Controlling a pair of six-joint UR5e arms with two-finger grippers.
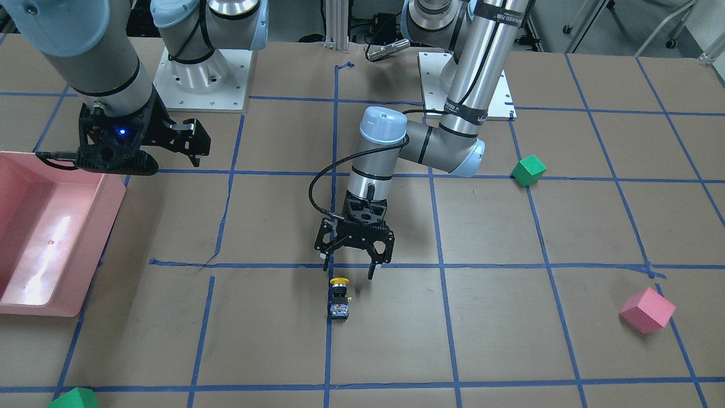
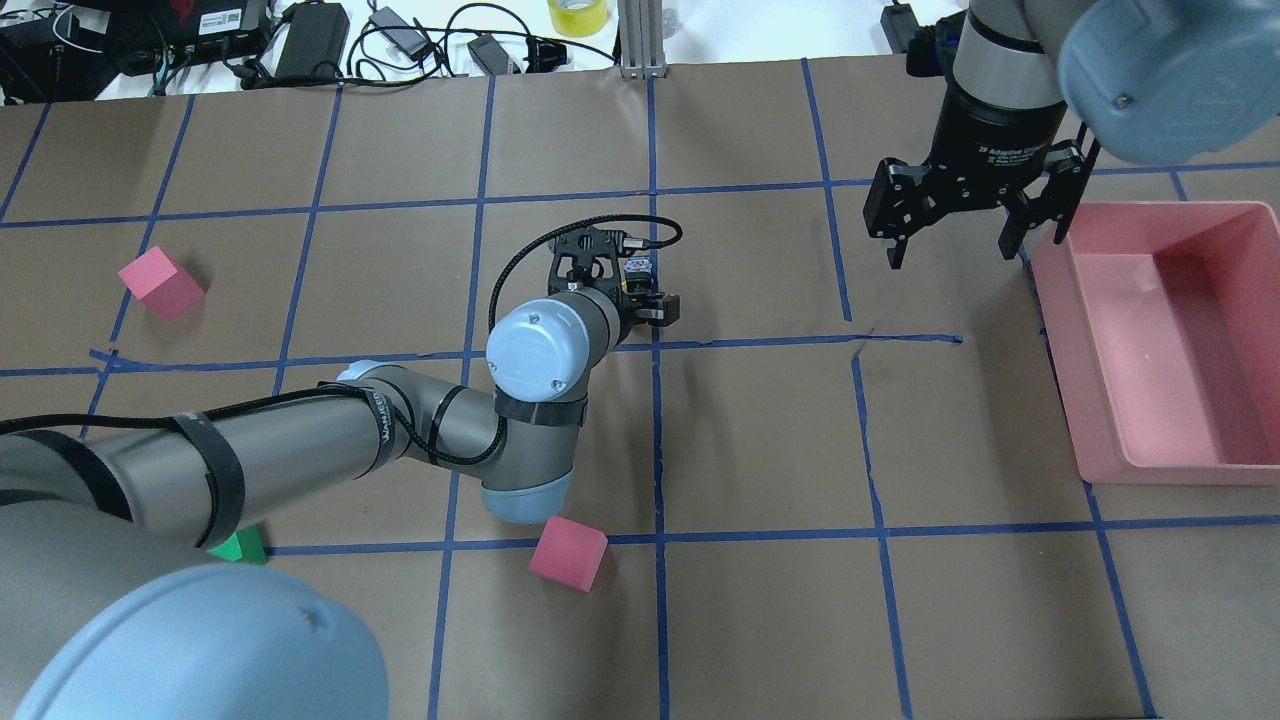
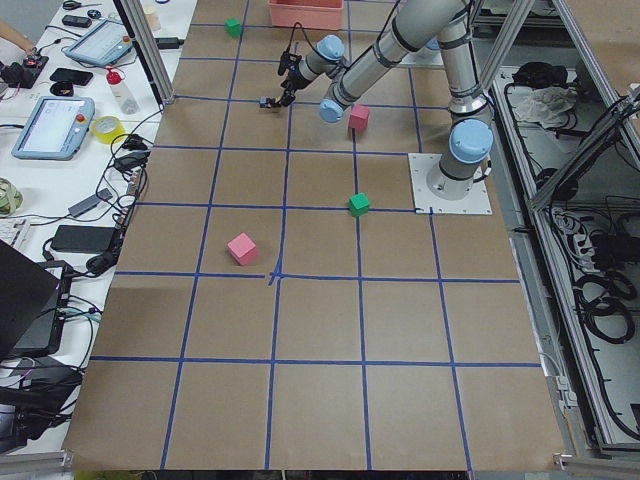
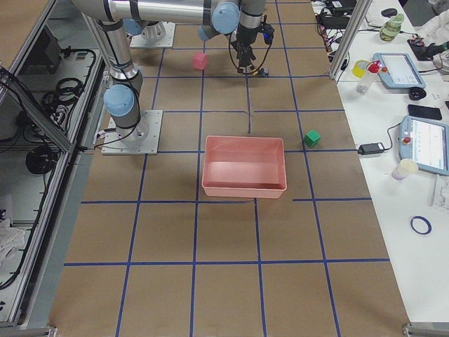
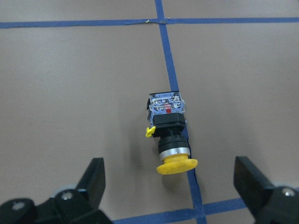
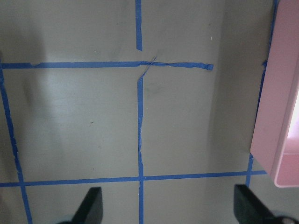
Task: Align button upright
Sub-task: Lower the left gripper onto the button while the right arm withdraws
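The button [image 1: 339,297] lies on its side on a blue tape line, its yellow cap toward the robot and its silvery base away. In the left wrist view the button [image 5: 169,135] lies between and just ahead of the two fingers [image 5: 95,176]. My left gripper [image 1: 348,271] is open and empty, pointing down, a little above the table and just behind the cap. In the overhead view the button [image 2: 638,268] is mostly hidden by the left wrist. My right gripper [image 2: 948,250] is open and empty, beside the pink bin.
A pink bin [image 2: 1060,350] stands on the robot's right. A green cube [image 1: 528,170] and a pink cube [image 1: 647,310] lie on the robot's left. Another pink cube [image 2: 568,553] lies near the left elbow. A green cube [image 1: 73,399] sits at the far edge.
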